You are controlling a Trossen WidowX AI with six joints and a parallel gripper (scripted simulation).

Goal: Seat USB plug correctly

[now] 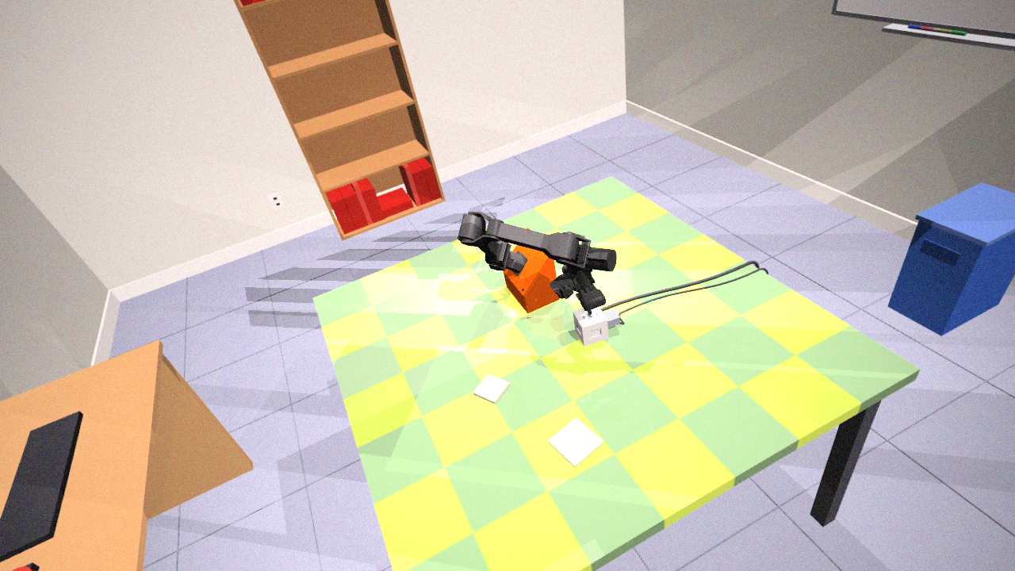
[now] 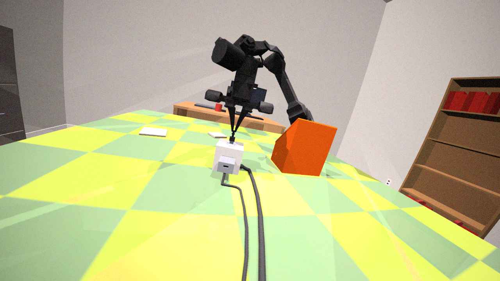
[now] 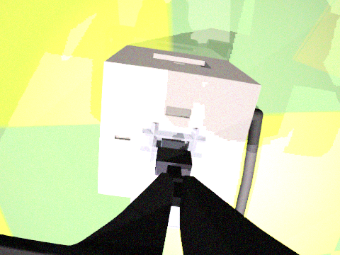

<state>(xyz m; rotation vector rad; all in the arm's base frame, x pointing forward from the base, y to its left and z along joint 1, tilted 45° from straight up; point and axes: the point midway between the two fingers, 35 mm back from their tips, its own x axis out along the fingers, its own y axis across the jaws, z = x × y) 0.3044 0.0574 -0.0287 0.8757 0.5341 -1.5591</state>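
The white power cube (image 1: 590,330) (image 2: 236,149) (image 3: 134,95) stands on the checkered table. The small black USB plug (image 2: 231,139) (image 3: 173,157) stands roughly upright at the socket on the cube's top, its body close to the top face. Its lower end is at the pale socket surround (image 3: 195,142); how deep it sits and which way round it is cannot be told. My gripper (image 1: 589,309) (image 2: 233,133) (image 3: 175,185) is shut on the plug from above, fingers pointing down. The fingers hide the near part of the plug in the wrist view.
An orange angular block (image 1: 530,287) (image 2: 304,150) stands close beside the cube, near the arm's base. A grey adapter (image 2: 226,164) sticks out of the cube's side. Dark cables (image 1: 681,278) (image 2: 260,209) (image 3: 248,170) run away over the table. Two white tiles (image 1: 491,388) (image 1: 575,442) lie flat.
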